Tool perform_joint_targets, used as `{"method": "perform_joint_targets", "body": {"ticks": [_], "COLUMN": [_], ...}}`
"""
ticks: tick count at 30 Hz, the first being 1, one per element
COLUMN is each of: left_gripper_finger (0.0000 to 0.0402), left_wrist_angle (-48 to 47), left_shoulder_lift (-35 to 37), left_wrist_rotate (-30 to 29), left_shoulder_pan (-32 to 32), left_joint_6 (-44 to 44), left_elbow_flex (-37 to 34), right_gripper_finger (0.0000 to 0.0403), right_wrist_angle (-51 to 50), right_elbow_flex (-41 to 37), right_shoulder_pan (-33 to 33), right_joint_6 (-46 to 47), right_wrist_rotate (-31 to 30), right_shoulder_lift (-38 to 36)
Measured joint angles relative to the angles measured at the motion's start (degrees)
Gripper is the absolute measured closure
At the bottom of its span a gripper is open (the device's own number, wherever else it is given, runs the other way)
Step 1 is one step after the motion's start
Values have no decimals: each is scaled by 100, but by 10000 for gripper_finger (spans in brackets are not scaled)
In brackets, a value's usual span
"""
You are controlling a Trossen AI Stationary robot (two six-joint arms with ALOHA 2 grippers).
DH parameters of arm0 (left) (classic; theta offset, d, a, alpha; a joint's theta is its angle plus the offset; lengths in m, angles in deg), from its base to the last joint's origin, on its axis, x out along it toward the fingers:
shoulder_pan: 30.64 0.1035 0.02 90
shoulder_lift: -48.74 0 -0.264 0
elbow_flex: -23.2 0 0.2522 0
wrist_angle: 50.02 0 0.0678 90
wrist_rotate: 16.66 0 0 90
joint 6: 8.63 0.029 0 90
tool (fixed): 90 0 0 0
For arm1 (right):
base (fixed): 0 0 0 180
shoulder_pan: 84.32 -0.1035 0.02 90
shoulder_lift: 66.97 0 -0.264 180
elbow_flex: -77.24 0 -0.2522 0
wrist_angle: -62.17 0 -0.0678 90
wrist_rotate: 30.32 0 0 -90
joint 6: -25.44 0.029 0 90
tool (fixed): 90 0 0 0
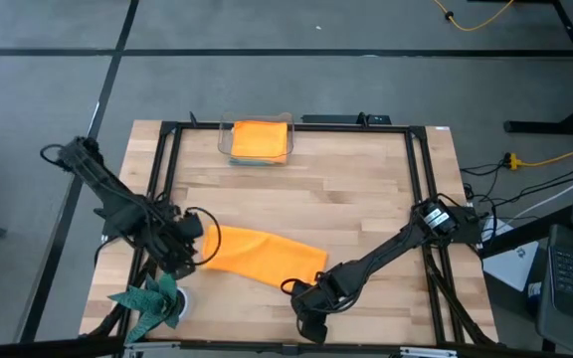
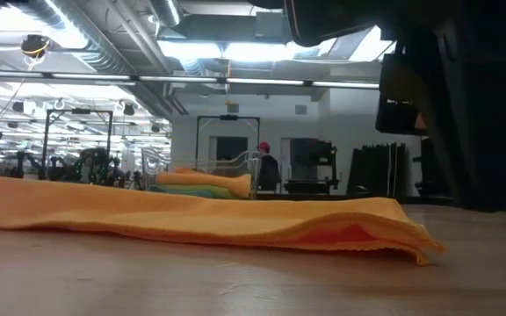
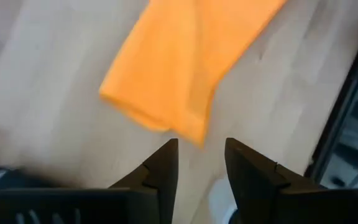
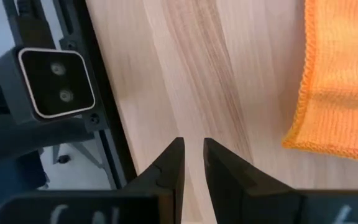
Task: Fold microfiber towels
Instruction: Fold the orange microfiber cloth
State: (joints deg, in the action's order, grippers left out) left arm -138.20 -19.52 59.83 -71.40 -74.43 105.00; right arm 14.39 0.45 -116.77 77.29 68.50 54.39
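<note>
As it lies half-folded at near centre, orange towel (image 1: 259,255) looks soft, light, limp | take a corner or hem | left gripper (image 3: 201,163) parted, empty, at its left end | right gripper (image 4: 192,163) nearly closed, empty, near-right.

Orange towel (image 2: 191,219) lies flat along the wooden bench (image 2: 253,281), folded, its open layered edge at right showing a darker inner ply. Behind it, a stack of folded towels (image 2: 202,183): orange over green. Dark arm structure (image 2: 464,96) fills the upper right. Background: workshop room, a person in a red cap (image 2: 265,167) standing far off.
</note>
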Motion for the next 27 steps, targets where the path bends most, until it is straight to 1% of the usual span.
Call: {"method": "perform_joint_targets", "body": {"ticks": [3,6,10,12,15,19,24,27], "left_gripper_finger": [276,265,243,230,211,192,186,188], "left_wrist_angle": [372,391,625,859,1167,1211,1462,1427], "left_shoulder_lift": [20,-110,-351,-519,-766,-1165,-1684,-1932], "left_wrist_rotate": [-25,212,418,625,760,850,887,853], "left_shoulder_pan": [11,21,2,-8,-4,-6,-2,-4], "left_joint_6": [5,45,436,677,848,956,977,1045], "left_elbow_flex": [-387,-577,-767,-842,-879,-895,-895,-895], "right_gripper_finger": [340,340,340,340,340,340,340,340], "right_wrist_angle": [0,-2,-7,-6,-9,-18,-15,-15], "right_elbow_flex": [0,0,0,0,0,0,0,0], "right_shoulder_pan": [0,0,0,0,0,0,0,0], "right_joint_6": [161,202,206,208,214,204,197,195], "right_wrist_rotate": [-3,-3,-10,-14,-16,-18,-18,-18], "right_shoulder_lift": [-1,-2,-2,-2,-2,-2,-2,-2]}}
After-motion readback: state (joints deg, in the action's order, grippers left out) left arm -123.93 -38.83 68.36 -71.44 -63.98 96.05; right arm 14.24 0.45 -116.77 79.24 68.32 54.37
